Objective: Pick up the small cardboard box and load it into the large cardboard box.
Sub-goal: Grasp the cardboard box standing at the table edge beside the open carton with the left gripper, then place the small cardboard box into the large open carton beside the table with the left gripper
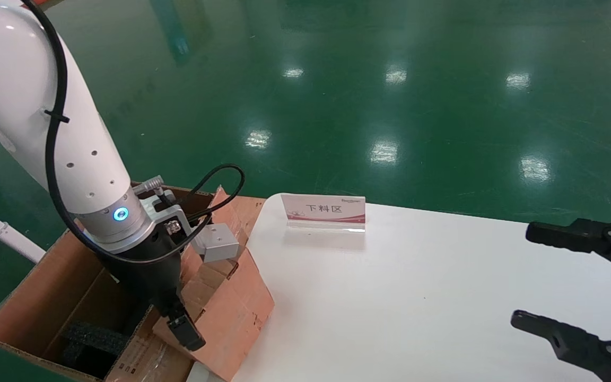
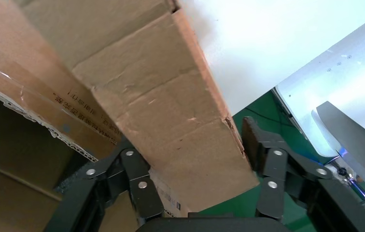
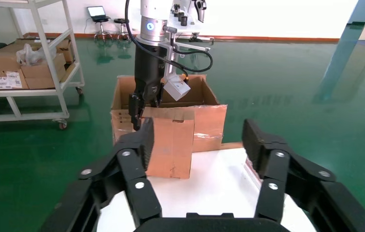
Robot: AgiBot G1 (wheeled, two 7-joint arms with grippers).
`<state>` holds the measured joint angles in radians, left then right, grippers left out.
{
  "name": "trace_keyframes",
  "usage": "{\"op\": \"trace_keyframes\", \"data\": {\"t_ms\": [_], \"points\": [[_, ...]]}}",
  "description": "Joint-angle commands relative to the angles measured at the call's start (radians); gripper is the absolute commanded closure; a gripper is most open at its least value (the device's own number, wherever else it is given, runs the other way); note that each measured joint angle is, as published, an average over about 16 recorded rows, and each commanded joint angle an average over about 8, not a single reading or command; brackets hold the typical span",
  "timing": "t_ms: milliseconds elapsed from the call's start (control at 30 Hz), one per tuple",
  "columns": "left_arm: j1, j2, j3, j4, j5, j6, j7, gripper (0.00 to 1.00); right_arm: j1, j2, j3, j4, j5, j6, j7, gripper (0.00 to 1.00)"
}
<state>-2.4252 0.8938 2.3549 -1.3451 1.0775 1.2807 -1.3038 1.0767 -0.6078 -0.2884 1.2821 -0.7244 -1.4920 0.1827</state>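
Note:
The small cardboard box [image 1: 231,307], reddish-brown, sits tilted at the white table's left edge, leaning over the large cardboard box [image 1: 35,297]. My left gripper [image 1: 194,329] is closing on its top end. In the left wrist view the small cardboard box [image 2: 171,111] fills the gap between both fingers [image 2: 137,179] of the left gripper [image 2: 190,145], with the big carton's taped printed flap [image 2: 50,101] beside it. The right wrist view shows the small box [image 3: 171,145] in front of the open carton [image 3: 202,89]. My right gripper [image 1: 541,276] [image 3: 199,133] hangs open and empty at the table's right.
Black foam [image 1: 93,337] lies inside the large carton. A red-and-white sign [image 1: 324,208] stands at the back of the white table [image 1: 417,297]. A shelf cart with boxes [image 3: 26,63] stands beyond the carton on the green floor.

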Motion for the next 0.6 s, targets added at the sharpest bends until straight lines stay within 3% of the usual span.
{"op": "trace_keyframes", "data": {"t_ms": [33,400,600], "points": [[0.0,0.0,0.0,0.0,0.0,0.0,0.0,1.0,0.0,0.0,0.0,0.0,0.0,0.0,0.0,1.0],[-0.009,0.0,-0.006,0.009,-0.003,0.002,0.008,1.0,0.0,0.0,0.0,0.0,0.0,0.0,0.0,1.0],[-0.087,-0.031,-0.043,0.028,-0.033,0.021,0.048,1.0,0.0,0.0,0.0,-0.001,0.0,0.0,0.0,1.0]]}}
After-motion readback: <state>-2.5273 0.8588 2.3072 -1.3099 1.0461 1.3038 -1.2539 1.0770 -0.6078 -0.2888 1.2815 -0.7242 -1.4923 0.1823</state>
